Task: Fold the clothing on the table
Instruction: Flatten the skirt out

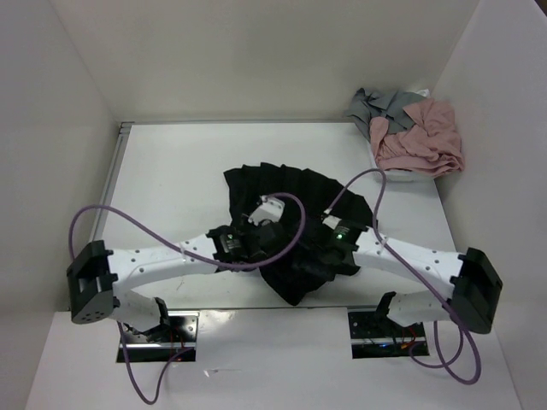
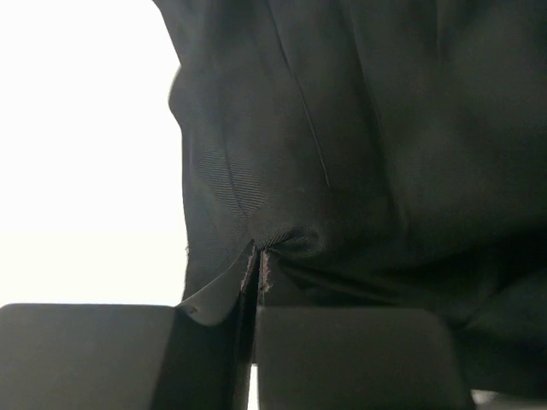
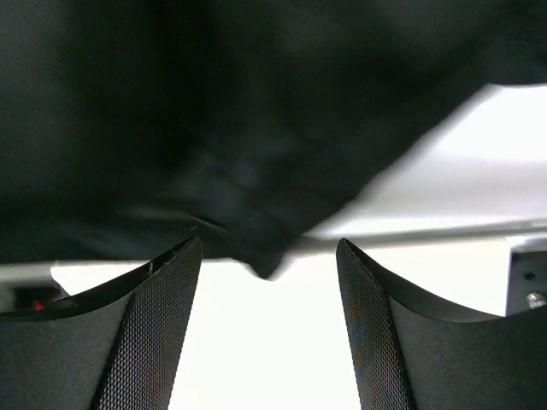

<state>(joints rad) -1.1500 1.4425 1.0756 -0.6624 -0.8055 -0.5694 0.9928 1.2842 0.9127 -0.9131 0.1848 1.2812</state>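
Note:
The black pleated clothing (image 1: 295, 201) lies bunched in the middle of the white table (image 1: 171, 171). My left gripper (image 1: 261, 224) sits at its left part. In the left wrist view the left gripper (image 2: 256, 260) is shut on a pinched fold of the clothing (image 2: 385, 128), with fabric puckered at the fingertips. My right gripper (image 1: 314, 256) is over the garment's near right part. In the right wrist view the right gripper (image 3: 267, 246) stands open; a hanging corner of the clothing (image 3: 214, 102) dips just beyond and between its fingertips, with nothing held.
A heap of pink garment (image 1: 423, 137) and grey garment (image 1: 380, 104) sits at the back right corner. White walls close in on three sides. The table's metal rim (image 1: 114, 175) runs along the left. Purple cables (image 1: 111, 209) loop above both arms.

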